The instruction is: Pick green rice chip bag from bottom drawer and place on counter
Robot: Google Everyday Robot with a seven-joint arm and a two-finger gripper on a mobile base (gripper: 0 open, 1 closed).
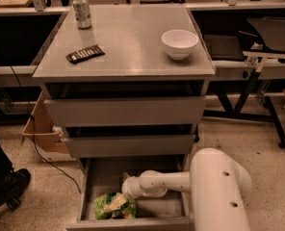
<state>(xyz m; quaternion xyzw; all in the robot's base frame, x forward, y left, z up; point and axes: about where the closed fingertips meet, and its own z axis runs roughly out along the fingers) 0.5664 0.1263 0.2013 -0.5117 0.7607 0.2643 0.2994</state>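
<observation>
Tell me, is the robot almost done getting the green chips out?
Not yet. Done: the bottom drawer is open. In hand: the gripper is down inside it, right by the green rice chip bag, which lies in the drawer. Left: lifting the bag out and setting it on the counter.
</observation>
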